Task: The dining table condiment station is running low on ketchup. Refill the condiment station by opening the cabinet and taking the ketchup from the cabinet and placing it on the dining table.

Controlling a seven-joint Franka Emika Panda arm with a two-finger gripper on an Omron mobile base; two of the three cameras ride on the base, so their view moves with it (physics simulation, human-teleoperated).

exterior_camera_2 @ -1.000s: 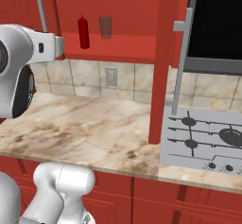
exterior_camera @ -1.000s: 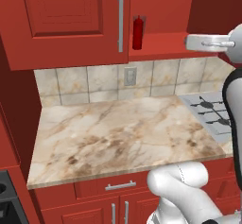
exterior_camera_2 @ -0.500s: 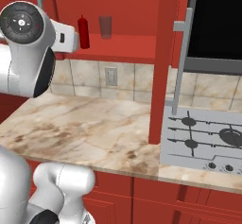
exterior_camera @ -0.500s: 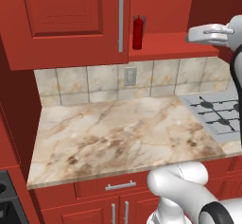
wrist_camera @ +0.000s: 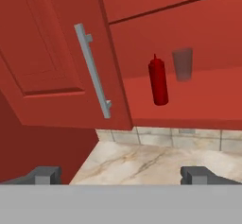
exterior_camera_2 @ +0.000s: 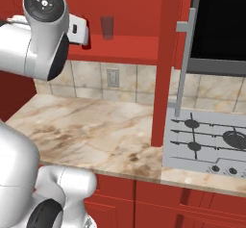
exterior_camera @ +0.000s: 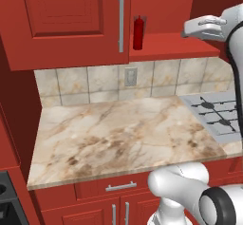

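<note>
The ketchup (exterior_camera: 138,32) is a slim red bottle standing upright on the open shelf of the red wall cabinet (exterior_camera: 66,20). In the hand view the ketchup (wrist_camera: 158,81) stands ahead and slightly right of centre, just left of a grey glass (wrist_camera: 182,63). The cabinet's left door is closed, its silver bar handle (wrist_camera: 93,72) beside the bottle. The right door (exterior_camera_2: 166,63) is swung out and appears edge-on. My gripper (exterior_camera: 187,29) hovers at shelf height, in front of the bottle and apart from it. It is open (wrist_camera: 122,175), with nothing between the fingertips (wrist_camera: 198,173).
A marble counter (exterior_camera: 123,134) with tiled backsplash lies below the shelf. A steel stovetop (exterior_camera_2: 206,140) sits at its right, under a black appliance (exterior_camera_2: 221,25). The open door's handle (exterior_camera_2: 185,63) juts out above the stove. The glass (exterior_camera_2: 107,27) shares the shelf.
My arm has lifted, its elbow rising in the right base view. The hand has edged left toward the open shelf. Ketchup and doors have not moved.
</note>
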